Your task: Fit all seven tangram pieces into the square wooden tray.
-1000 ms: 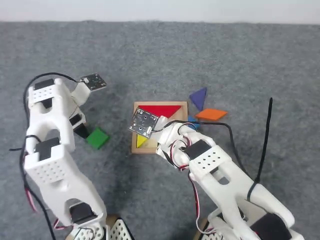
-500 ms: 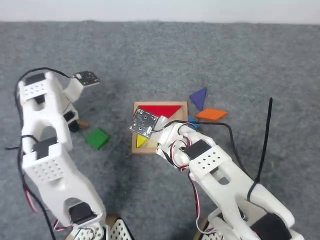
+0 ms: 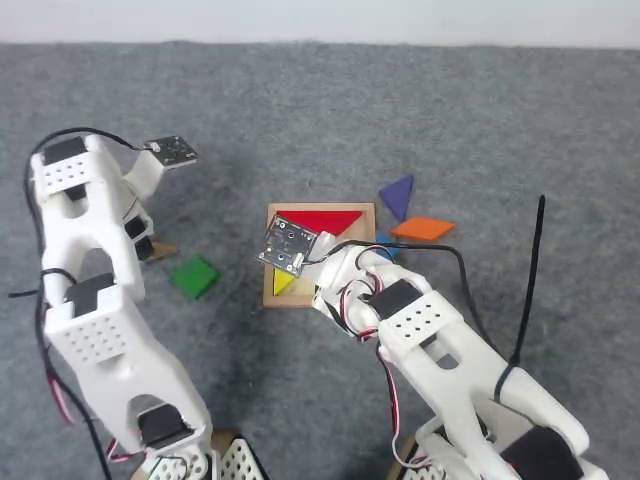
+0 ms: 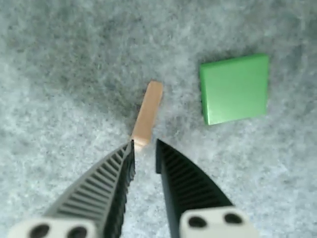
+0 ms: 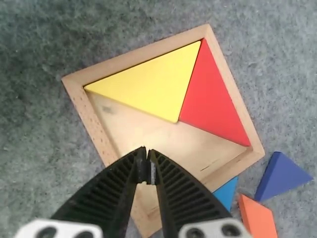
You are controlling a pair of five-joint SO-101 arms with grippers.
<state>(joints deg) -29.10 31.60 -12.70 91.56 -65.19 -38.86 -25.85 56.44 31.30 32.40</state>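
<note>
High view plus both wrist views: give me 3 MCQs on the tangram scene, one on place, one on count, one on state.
1. Where is the green square wooden piece relative to the square wooden tray?
A. Inside it
B. On the grey carpet, apart from it
C. Leaning on its rim

2. How many pieces lie in the tray?
A. Two
B. Four
C. Seven

3. What state is the right pincer in?
A. Wide open
B. Shut, over the tray
C. Shut on an orange piece

Answers: 1 B, the high view shows bare carpet between the piece and the tray. 2 A, the tray holds just the yellow triangle and the red triangle. 3 B, its own wrist view shows the fingertips together above the tray floor.
</note>
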